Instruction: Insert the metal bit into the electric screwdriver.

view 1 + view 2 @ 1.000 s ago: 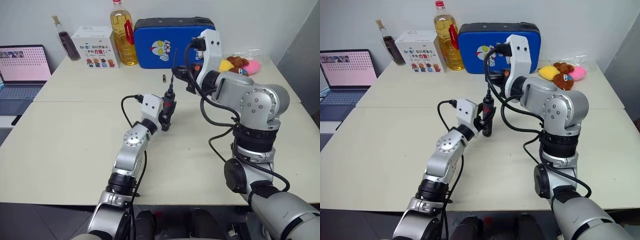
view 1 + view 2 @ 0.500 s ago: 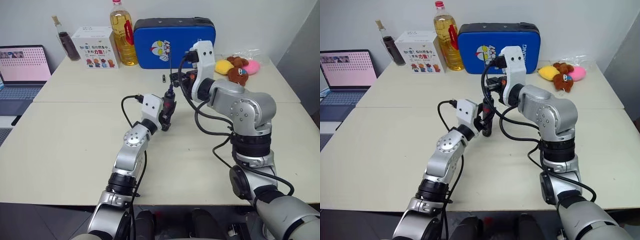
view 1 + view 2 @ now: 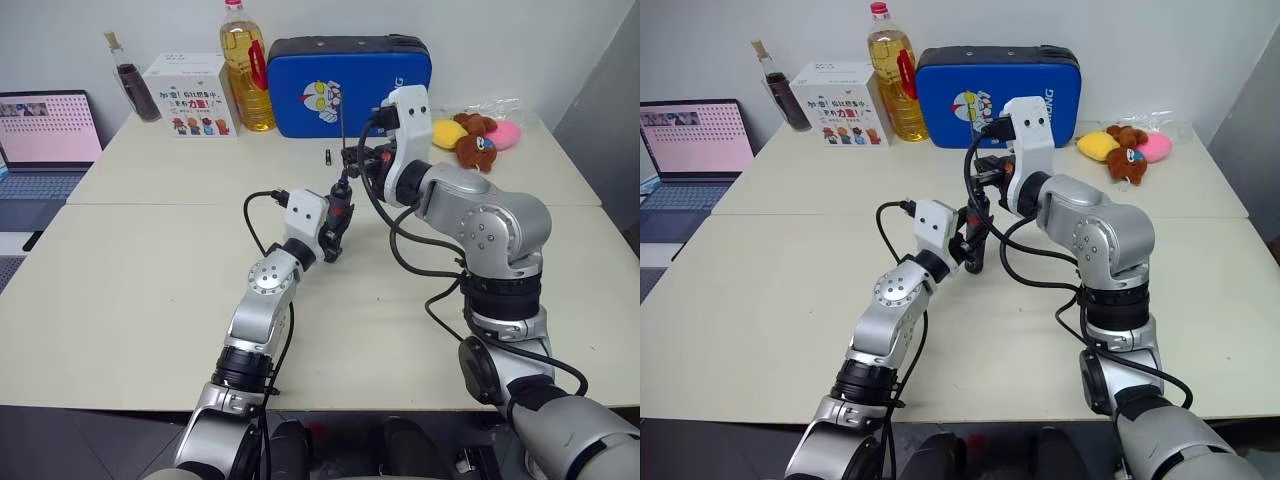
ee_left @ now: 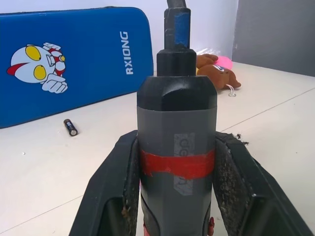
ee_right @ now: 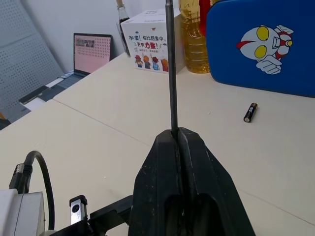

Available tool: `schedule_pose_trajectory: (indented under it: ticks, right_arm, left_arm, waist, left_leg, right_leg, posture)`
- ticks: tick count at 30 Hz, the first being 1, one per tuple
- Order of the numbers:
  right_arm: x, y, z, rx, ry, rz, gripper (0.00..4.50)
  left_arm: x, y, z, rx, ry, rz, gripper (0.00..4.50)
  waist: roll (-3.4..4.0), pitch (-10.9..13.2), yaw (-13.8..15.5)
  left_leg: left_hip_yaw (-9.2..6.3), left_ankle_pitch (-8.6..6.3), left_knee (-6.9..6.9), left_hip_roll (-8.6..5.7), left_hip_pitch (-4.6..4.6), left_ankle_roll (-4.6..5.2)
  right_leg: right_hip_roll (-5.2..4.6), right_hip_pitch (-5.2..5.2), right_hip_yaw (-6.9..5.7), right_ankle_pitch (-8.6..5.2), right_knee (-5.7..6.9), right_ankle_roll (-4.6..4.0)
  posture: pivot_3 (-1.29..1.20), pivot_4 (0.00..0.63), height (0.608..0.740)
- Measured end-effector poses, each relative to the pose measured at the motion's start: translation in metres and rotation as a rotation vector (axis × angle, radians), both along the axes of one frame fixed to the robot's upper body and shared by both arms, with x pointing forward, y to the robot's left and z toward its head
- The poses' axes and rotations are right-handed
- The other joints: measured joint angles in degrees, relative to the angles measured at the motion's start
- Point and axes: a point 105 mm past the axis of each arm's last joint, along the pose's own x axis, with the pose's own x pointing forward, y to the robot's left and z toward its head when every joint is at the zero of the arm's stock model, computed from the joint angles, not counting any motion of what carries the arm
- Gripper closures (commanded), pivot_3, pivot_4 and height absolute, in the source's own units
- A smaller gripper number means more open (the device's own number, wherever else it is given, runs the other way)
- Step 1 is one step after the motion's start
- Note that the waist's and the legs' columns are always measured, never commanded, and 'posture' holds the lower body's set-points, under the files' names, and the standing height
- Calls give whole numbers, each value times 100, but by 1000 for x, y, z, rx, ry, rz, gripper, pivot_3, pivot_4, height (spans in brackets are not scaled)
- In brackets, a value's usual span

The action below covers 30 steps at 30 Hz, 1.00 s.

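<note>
My left gripper (image 4: 177,169) is shut on the electric screwdriver (image 4: 177,123), a black pen-shaped tool with a red band. It stands nearly upright over the table's middle, bluish tip (image 4: 176,24) upward. Directly above that tip my right gripper (image 3: 351,163) is shut on the metal bit (image 5: 171,64). The thin grey rod sticks straight up out of the closed fingers (image 5: 162,162). The bit's lower end is hidden behind the gripper, so I cannot tell whether it touches the screwdriver (image 3: 338,215).
A small battery (image 3: 326,156) lies on the table behind the grippers. Along the back stand a blue case (image 3: 335,85), an oil bottle (image 3: 245,70), a white box (image 3: 190,95) and a dark bottle (image 3: 130,80). A laptop (image 3: 45,130) sits far left, plush toys (image 3: 480,135) far right.
The right arm's wrist and forearm have swung down and leftward, while its gripper with the bit stays almost in place above the screwdriver's tip. The left arm has kept still.
</note>
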Motion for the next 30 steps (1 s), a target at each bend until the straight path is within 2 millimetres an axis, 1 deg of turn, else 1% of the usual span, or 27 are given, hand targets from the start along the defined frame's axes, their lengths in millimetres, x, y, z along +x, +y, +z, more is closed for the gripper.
schedule_pose_trajectory:
  ticks: [16, 24, 30]
  right_arm:
    - [-5, 0, -2, 31, -1, -27, 4436]
    - [-5, -3, -7, 38, -2, -33, 4436]
    - [-5, -2, -8, 12, -28, -26, 4436]
  left_arm:
    - [0, 0, 0, -1, 1, 1, 2814]
    - [0, 1, 0, -1, 3, 3, 2814]
    - [0, 1, 0, -1, 4, 4, 2814]
  waist:
    - [0, 0, -2]
    - [0, -1, -5]
    - [1, -1, -21]
  left_leg:
    - [0, 0, -1, 0, 1, 0]
    - [2, 0, -2, 0, 4, 0]
    - [2, 0, -3, 1, 6, 0]
  right_leg:
    - [0, 0, -1, 0, 0, 0]
    - [1, 2, -1, -1, -1, 1]
    - [2, 3, -1, -1, 0, 1]
  posture:
    - [0, 150, 740]
    - [0, 150, 740]
    - [0, 150, 740]
